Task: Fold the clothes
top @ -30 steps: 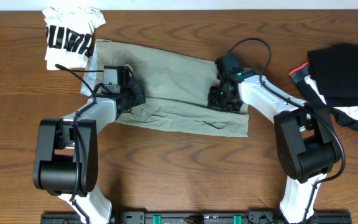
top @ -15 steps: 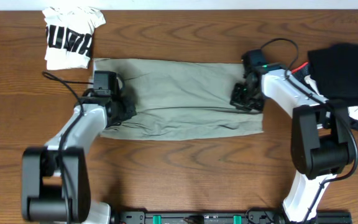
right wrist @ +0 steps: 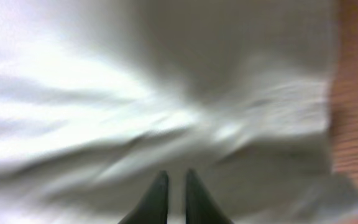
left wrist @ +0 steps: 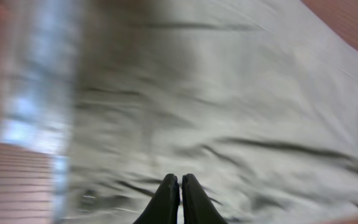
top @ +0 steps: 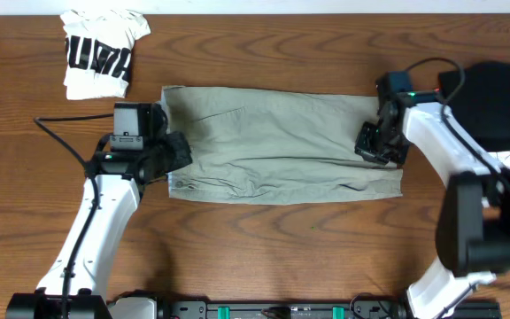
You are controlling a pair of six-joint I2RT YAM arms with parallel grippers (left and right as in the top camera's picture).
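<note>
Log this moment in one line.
shorts: laid flat | left fingers: shut above shorts' left end | right fingers: slightly apart at right end | white tee: far-left corner, apart | dark garment: right edge

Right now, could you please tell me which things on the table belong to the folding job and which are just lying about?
For the job: khaki shorts, left gripper, right gripper.
Lying about: white printed tee, black garment.

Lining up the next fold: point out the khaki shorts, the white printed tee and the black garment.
khaki shorts [top: 282, 142], overhead view, middle of the fabric.
white printed tee [top: 97, 57], overhead view, its printed front.
black garment [top: 498, 99], overhead view, its middle.
</note>
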